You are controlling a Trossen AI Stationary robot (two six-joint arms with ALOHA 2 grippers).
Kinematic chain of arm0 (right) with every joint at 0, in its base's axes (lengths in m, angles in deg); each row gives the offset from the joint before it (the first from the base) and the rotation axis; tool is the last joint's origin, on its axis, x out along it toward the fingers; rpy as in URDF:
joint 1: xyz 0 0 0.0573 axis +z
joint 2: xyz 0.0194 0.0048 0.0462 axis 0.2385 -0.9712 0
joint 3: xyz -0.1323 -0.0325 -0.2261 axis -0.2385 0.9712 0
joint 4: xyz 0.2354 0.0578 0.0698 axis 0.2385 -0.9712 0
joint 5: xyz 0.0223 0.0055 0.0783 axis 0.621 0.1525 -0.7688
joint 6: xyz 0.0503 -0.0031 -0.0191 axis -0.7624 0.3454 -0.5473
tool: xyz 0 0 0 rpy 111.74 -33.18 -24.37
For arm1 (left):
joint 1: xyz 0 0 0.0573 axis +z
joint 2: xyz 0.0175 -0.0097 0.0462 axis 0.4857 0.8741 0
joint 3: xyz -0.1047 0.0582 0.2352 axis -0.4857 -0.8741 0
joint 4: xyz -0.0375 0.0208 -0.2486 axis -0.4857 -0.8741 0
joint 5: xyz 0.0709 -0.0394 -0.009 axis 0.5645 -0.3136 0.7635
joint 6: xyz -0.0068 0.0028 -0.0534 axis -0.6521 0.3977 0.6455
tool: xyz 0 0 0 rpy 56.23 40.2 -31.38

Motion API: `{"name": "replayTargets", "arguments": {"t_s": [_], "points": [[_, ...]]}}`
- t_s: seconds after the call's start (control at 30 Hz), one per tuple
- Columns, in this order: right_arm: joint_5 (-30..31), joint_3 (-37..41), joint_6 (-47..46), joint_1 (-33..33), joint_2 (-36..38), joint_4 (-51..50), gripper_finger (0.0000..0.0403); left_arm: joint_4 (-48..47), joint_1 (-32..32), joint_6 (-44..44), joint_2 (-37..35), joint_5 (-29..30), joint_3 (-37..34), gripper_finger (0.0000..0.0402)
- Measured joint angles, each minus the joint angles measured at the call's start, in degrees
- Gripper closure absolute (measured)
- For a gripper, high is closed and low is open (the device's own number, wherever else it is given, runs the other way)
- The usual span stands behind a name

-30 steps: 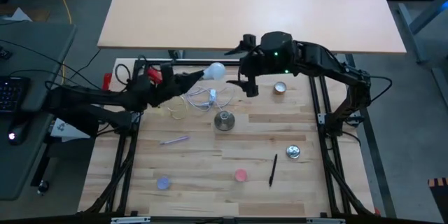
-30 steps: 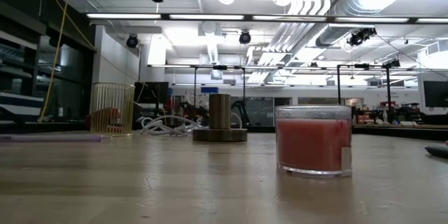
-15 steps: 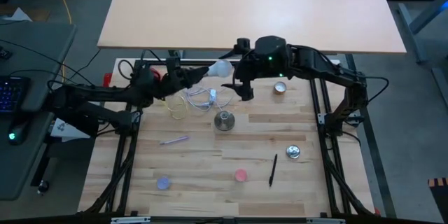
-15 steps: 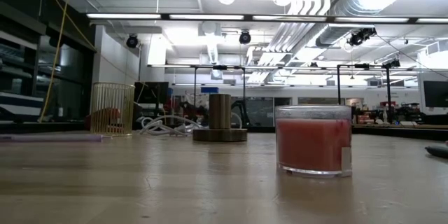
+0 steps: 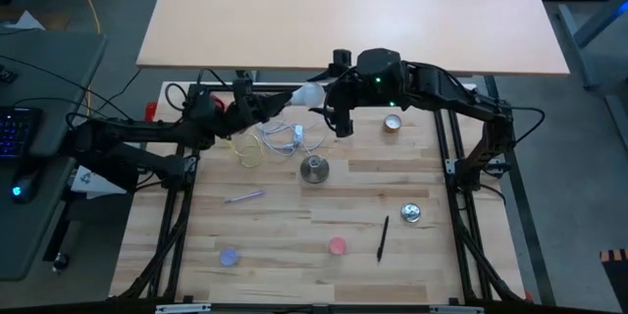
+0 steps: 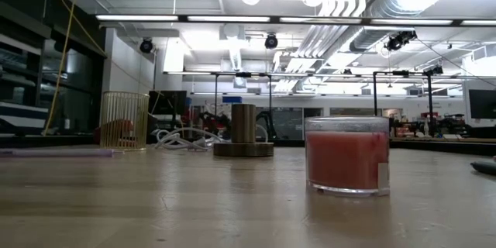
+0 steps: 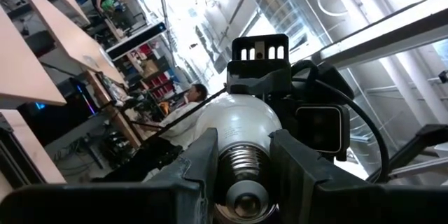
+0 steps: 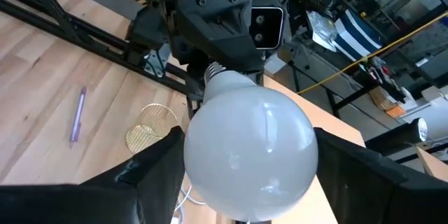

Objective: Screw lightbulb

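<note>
While two grippers meet, one lightbulb (image 5: 310, 95)

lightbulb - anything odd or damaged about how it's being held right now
Nothing damaged. The lightbulb is held in mid-air, gripped by its screw base in the left gripper, while the right gripper has its fingers around the globe.

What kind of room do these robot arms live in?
Probably a robotics lab or workshop: exposed ceiling ducts and strip lights overhead, a wooden worktable in a metal frame, a keyboard beside it.
</note>
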Motion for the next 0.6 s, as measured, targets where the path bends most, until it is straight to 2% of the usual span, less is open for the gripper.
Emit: {"name": "replayTargets", "arguments": {"t_s": [0.6], "points": [[-0.1, -0.1, 0.2, -0.4, -0.6, 1.1, 0.0130, 0.3, 0.0, 0.9, -0.1, 0.1, 0.0, 0.0309]]}}
